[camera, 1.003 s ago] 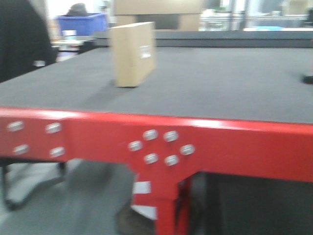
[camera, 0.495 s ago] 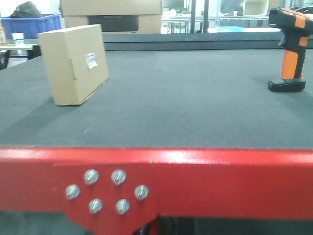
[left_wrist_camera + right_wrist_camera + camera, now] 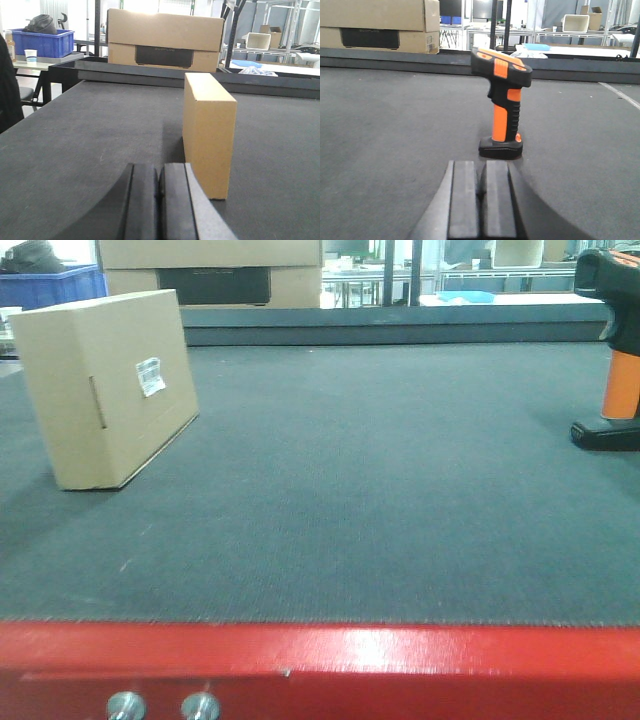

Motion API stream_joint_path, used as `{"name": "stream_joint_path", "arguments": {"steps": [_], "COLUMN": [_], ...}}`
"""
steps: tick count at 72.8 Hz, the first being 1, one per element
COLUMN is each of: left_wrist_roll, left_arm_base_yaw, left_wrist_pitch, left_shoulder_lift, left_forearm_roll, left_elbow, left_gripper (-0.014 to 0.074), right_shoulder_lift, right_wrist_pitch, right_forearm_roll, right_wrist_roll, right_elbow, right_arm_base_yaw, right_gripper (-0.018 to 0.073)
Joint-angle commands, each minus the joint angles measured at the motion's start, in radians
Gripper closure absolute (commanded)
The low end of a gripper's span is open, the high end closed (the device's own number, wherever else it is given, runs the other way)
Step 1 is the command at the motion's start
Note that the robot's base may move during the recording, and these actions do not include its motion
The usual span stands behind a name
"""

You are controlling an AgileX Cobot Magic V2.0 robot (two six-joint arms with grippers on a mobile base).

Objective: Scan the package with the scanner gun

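Note:
The package (image 3: 112, 388) is a tan cardboard box standing on edge at the left of the dark table, its small white label (image 3: 149, 376) facing right. In the left wrist view the package (image 3: 207, 129) stands just ahead and slightly right of my left gripper (image 3: 160, 172), which is shut on nothing. The scanner gun (image 3: 616, 350), black head, orange handle, black base, stands upright at the right edge. In the right wrist view the scanner gun (image 3: 503, 102) stands a short way ahead of my right gripper (image 3: 482, 170), also shut and empty.
A larger cardboard box with a dark panel (image 3: 212, 270) sits beyond the table's raised back rim (image 3: 400, 325). The red table frame (image 3: 320, 670) runs along the near edge. A blue bin (image 3: 42, 42) stands on a bench at far left.
The front view has advanced toward the table: the package and scanner gun appear larger and further apart, and the red frame has dropped to the bottom of the picture.

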Motion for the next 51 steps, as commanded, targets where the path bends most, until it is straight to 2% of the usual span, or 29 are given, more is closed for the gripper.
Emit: {"name": "stream_joint_path", "arguments": {"steps": [1,51], "left_wrist_roll": [-0.005,-0.005], "left_arm_base_yaw": [-0.005,-0.005], "left_wrist_pitch": [-0.017,-0.017], "left_shoulder_lift": [-0.004,-0.004], "left_forearm_roll": [0.0,0.0], "left_elbow": [-0.002,-0.002], "left_gripper": [0.0707,0.0707], "right_shoulder_lift": [-0.004,-0.004], "right_wrist_pitch": [-0.023,-0.023], "right_forearm_roll": [-0.004,-0.004], "right_wrist_roll": [-0.002,-0.002], "right_elbow": [0.0,0.0], "right_arm_base_yaw": [-0.006,-0.006], "right_gripper": [0.0728,0.0728]}}
